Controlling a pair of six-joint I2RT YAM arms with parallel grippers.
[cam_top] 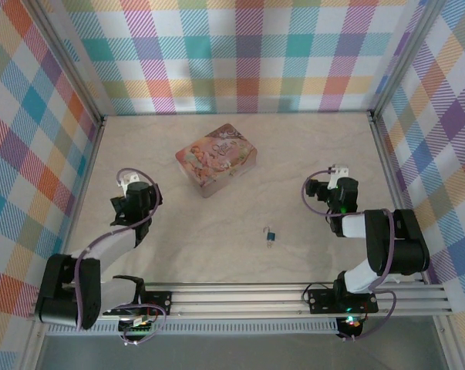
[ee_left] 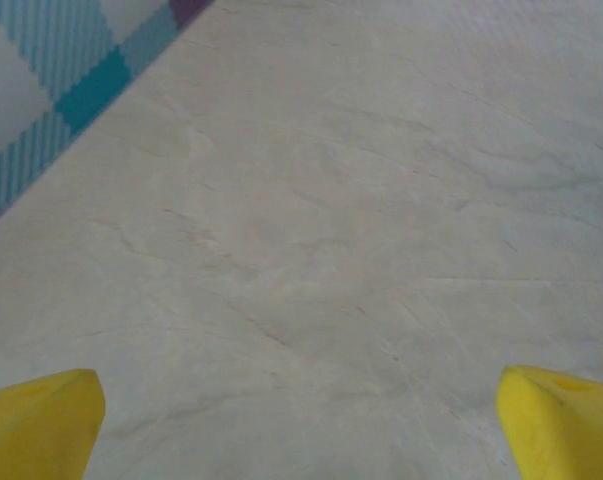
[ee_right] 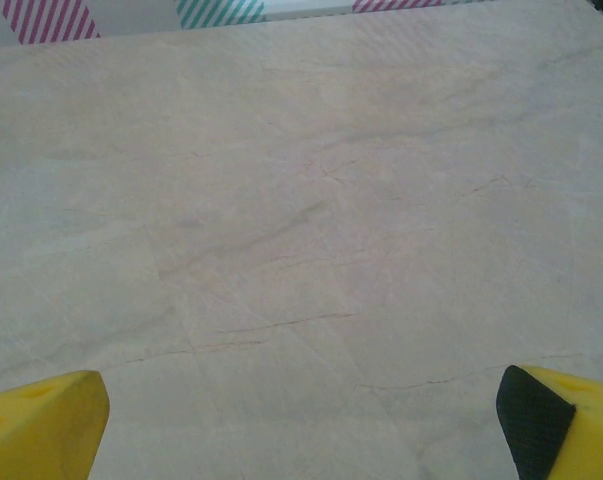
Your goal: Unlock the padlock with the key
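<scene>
Near the front edge of the desk, right of middle, sits the padlock. It lies in front of and left of my right pincer, the closer one. That one and my left pincer are spread wide, empty.

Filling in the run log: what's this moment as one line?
stage: not begun | left gripper: open, empty | right gripper: open, empty | padlock: on table, near centre, untouched | tin: farther back, left
</scene>
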